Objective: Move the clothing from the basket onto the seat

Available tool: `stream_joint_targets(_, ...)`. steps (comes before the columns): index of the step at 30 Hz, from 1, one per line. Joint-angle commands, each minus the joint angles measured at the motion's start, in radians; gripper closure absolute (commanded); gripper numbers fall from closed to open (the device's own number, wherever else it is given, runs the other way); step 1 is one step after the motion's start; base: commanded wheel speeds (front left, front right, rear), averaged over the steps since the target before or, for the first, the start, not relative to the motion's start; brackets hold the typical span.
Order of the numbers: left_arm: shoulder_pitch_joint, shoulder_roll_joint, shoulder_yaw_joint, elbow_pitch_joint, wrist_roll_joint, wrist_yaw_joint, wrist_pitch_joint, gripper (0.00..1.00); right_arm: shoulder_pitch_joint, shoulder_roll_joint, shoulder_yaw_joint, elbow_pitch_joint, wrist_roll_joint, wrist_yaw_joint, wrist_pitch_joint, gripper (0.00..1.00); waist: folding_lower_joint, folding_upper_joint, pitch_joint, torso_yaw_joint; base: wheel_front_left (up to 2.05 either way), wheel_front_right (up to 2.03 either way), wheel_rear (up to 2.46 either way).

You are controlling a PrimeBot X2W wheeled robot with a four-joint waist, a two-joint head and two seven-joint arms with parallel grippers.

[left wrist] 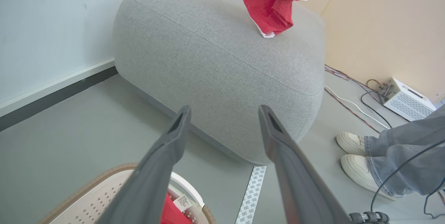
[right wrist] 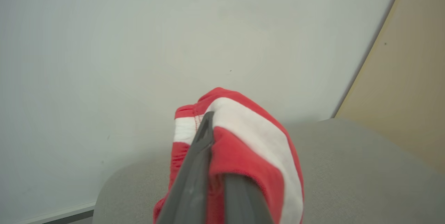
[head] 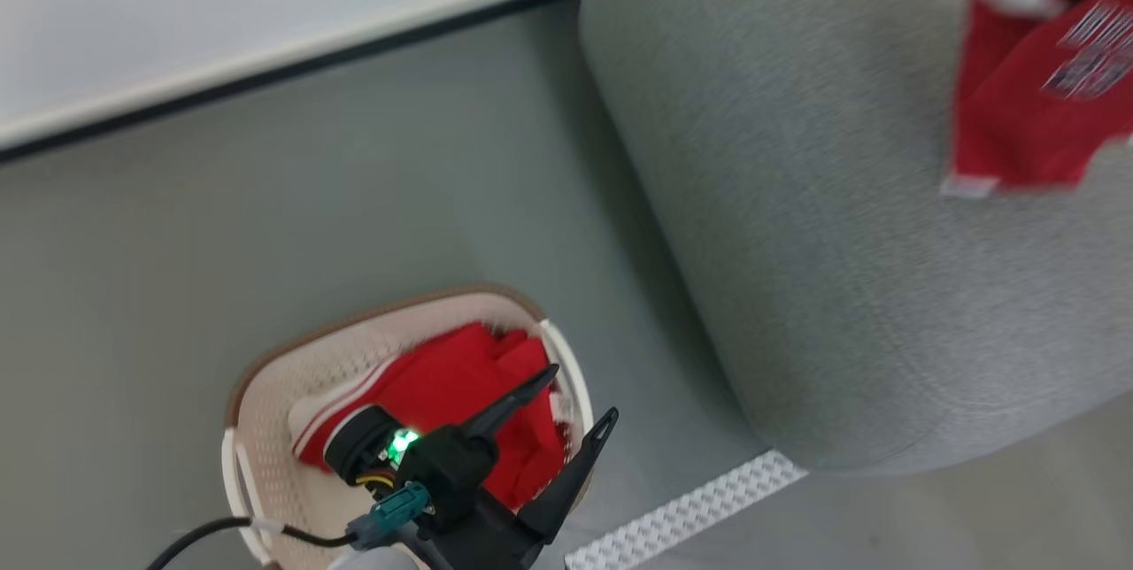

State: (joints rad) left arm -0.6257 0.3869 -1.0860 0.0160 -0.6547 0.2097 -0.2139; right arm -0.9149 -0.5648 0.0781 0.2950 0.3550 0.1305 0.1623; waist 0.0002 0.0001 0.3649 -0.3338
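While the right tool [right wrist: 212, 130] pinches a red garment [head: 1027, 110] over the seat [head: 797, 198], the left tool [head: 582, 390] hangs spread. Released too near the rounded edge, the garment could slide off.

The left end effector [head: 582, 391] has long dark fingers [head: 566, 481], a green light [head: 403, 442] and a teal plug [head: 394, 510].

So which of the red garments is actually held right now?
The lettered garment, pinched in the shut right gripper above the seat; the other garment lies in the basket beneath the open left gripper.
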Motion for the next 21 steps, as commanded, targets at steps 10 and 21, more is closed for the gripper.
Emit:
stream_joint_targets(10,-0.078,0.122,0.015,-0.215,0.144,0.054,-0.013,0.00,-0.300,-0.160,-0.146,0.170,0.015,0.000,0.042,1.00,-0.0002,-0.0001,0.328,0.156,0.00,0.00,0.00)
stream_joint_targets(21,-0.048,0.233,0.070,-0.383,0.188,0.161,0.030,0.00,-0.182,-0.080,-0.232,0.383,-0.042,0.000,-0.047,1.00,-0.0002,-0.0001,0.380,0.137,0.00,0.00,0.00)
